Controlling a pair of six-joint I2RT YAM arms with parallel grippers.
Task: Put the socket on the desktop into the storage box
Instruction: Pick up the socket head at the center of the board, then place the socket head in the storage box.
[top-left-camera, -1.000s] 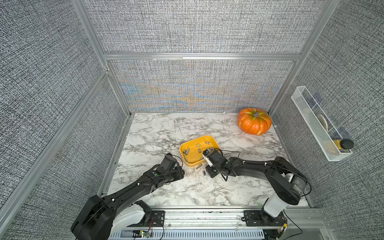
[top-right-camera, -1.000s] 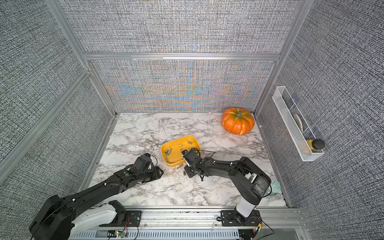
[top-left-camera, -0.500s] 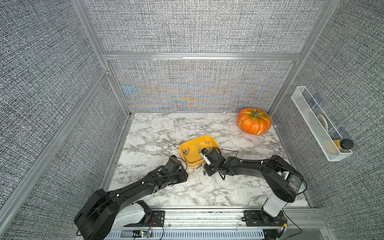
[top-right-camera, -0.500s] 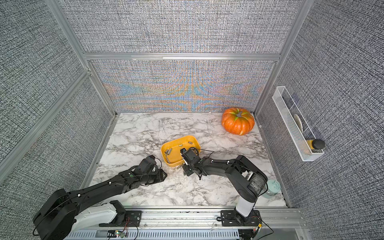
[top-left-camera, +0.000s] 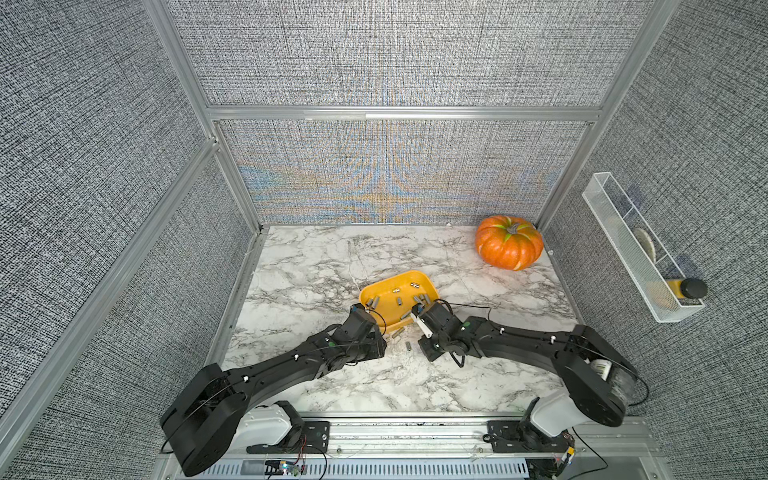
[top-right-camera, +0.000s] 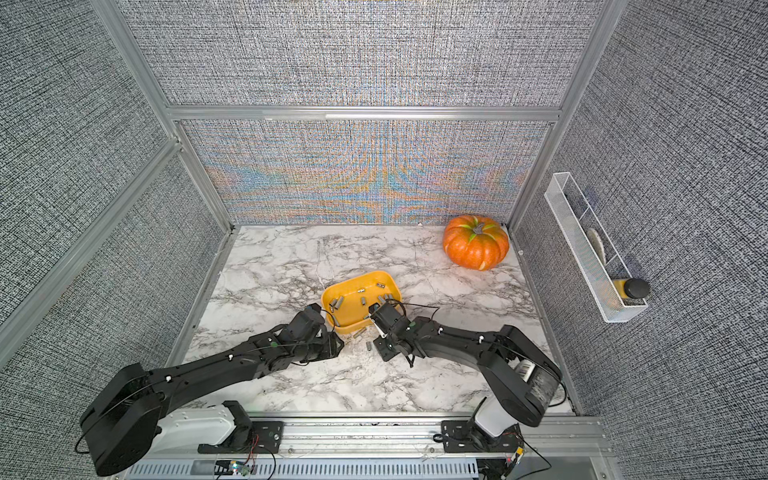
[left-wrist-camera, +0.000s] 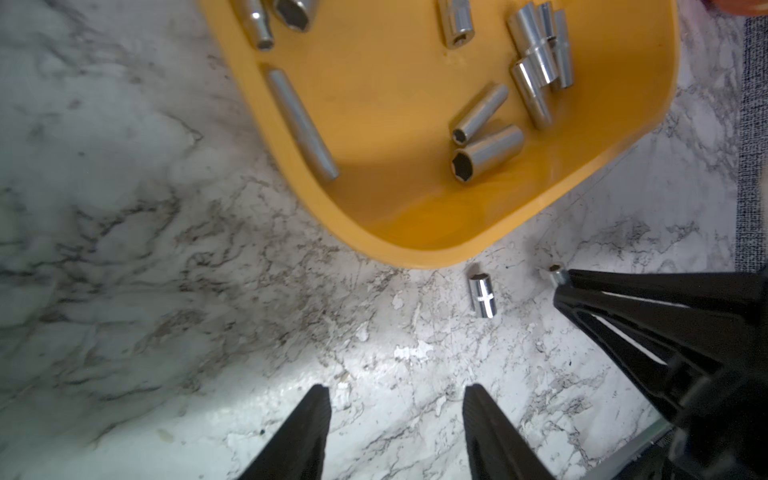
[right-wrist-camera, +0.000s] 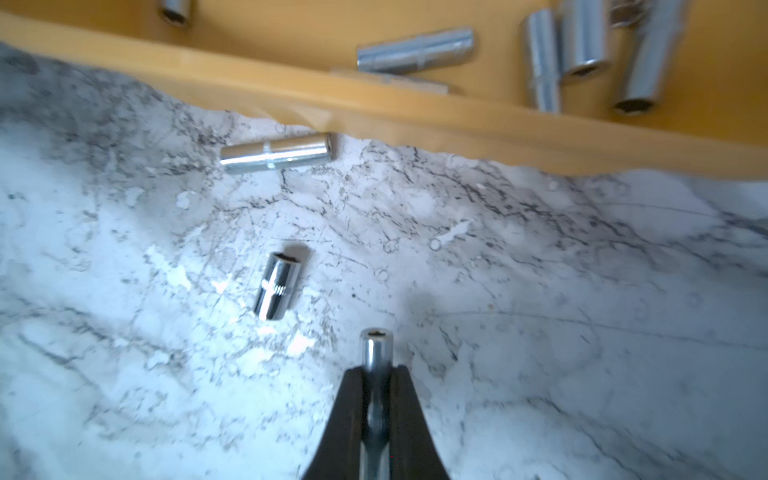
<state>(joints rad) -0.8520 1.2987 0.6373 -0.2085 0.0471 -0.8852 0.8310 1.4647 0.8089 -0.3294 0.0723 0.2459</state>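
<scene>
Right fingers (right-wrist-camera: 349, 415) clamp a socket (right-wrist-camera: 376, 347), axis pointing far toward box (right-wrist-camera: 415, 116) rim just ahead; left fingers (left-wrist-camera: 299, 432) open, empty, loose socket (left-wrist-camera: 482, 297) just beyond them.

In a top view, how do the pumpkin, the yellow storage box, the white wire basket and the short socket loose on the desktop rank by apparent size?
1. wire basket, the longest
2. storage box and pumpkin: about alike, so not ranked
3. short socket, by far smallest
</scene>
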